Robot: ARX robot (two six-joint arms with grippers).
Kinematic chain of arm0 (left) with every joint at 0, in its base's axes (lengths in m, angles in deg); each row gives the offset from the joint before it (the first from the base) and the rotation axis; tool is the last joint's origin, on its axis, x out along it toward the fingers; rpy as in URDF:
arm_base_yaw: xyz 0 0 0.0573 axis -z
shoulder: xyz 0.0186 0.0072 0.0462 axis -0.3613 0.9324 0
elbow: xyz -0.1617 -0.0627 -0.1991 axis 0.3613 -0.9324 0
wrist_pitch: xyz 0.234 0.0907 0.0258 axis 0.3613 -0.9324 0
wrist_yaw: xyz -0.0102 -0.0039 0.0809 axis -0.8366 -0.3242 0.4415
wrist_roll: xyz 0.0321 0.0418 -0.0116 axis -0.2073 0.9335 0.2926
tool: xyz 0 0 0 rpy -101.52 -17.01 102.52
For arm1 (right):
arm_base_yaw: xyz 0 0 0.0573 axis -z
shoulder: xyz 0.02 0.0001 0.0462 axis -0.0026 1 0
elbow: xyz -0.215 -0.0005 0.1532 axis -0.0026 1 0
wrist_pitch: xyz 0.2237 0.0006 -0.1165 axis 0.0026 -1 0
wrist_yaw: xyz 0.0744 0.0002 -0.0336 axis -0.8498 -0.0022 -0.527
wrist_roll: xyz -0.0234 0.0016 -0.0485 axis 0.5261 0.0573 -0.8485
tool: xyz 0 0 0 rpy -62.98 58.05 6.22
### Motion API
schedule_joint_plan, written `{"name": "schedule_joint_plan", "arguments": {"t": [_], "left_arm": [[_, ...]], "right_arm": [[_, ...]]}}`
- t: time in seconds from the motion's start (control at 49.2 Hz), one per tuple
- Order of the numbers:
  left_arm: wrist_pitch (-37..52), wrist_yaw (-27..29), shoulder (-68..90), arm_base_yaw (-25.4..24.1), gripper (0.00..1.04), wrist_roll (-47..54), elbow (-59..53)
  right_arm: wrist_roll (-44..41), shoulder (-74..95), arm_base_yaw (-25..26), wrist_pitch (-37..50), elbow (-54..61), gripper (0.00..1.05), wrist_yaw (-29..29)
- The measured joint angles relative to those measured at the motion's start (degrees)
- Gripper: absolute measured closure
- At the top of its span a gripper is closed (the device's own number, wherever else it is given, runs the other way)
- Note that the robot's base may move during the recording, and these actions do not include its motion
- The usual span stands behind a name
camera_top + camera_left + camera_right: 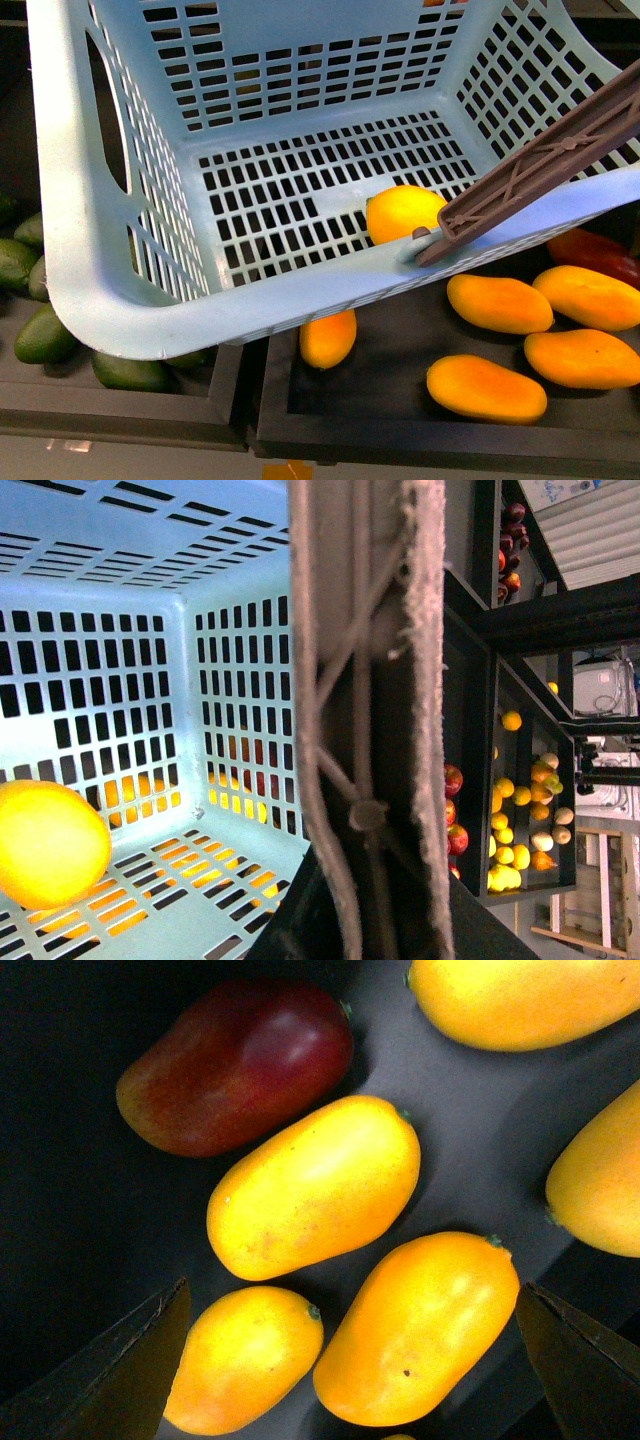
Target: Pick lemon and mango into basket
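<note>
The pale blue basket (120,300) hangs tilted, close to the front camera, above the fruit trays. A yellow lemon (403,212) lies on its slotted floor against the near wall, and the left wrist view shows the lemon (50,842) too. My left gripper (365,885) is shut on the basket's brown handle (365,680). My right gripper (350,1360) is open just above a mango (420,1325), which lies between its dark fingers (120,1370). Neither arm appears in the front view.
Several more mangoes (499,303) lie in a black tray (400,425) under and right of the basket, with a red one (240,1065) among them. Dark green fruits (40,335) fill the tray on the left. Shelves of mixed fruit (520,820) stand beyond the handle.
</note>
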Motion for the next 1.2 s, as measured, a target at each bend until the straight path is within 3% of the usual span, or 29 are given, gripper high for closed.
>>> {"name": "schedule_joint_plan", "arguments": {"t": [0.427, 1.198], "left_arm": [[0.0, -0.1, 0.0, 0.0, 1.0, 0.0, 0.0], [0.0, 0.0, 0.0, 0.0, 1.0, 0.0, 0.0]], "right_arm": [[2.9, 8.7, -0.4, 0.2, -3.3, 0.09, -0.6], [4.5, 20.5, -3.4, -7.6, -20.9, 0.09, 0.9]]}}
